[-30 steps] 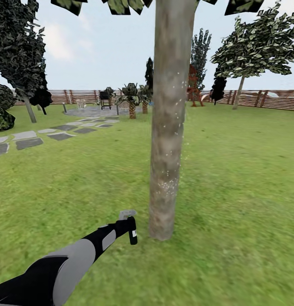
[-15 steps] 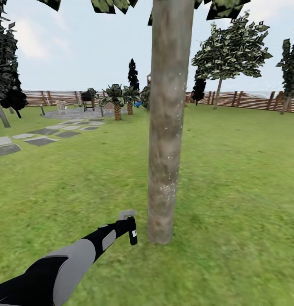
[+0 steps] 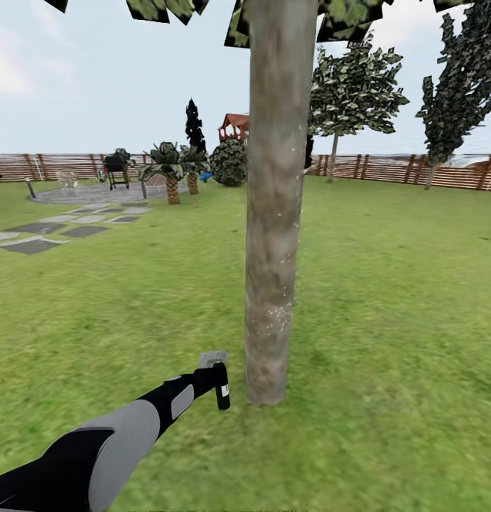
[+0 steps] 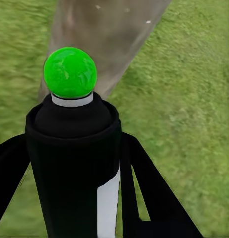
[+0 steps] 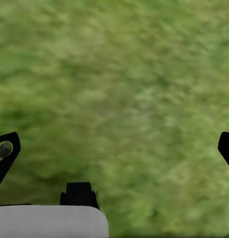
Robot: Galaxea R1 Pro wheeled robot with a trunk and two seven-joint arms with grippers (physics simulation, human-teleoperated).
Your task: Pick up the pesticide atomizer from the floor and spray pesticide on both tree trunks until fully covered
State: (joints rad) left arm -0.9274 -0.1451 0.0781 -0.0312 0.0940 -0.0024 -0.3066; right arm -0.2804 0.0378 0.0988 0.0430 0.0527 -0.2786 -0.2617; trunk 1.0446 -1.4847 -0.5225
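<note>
A thick mottled grey-brown tree trunk (image 3: pixel 273 213) rises straight ahead from the lawn, with pale specks on its bark. My left gripper (image 3: pixel 218 375) is low, just left of the trunk's foot, shut on the pesticide atomizer (image 3: pixel 222 390). In the left wrist view the atomizer (image 4: pixel 74 144) is a black bottle with a white mark and a green ball top, held between black fingers (image 4: pixel 144 188) and facing the trunk (image 4: pixel 109 34). A second tree (image 3: pixel 353 85) stands far off by the fence. My right gripper (image 5: pixel 114 148) hangs open over grass.
Grey stepping stones (image 3: pixel 39 244) run along the left toward a paved patch with a grill (image 3: pixel 117 167). Palm-like plants (image 3: pixel 170 162), a round bush (image 3: pixel 229 162) and the playset roof (image 3: pixel 234 126) lie behind. A slatted fence (image 3: pixel 416 171) rings the lawn (image 3: pixel 387 299).
The whole view has swung, so the background slid left while the trunk stayed central. The white specks in the air beside the trunk have thinned. My left arm holds the same pose.
</note>
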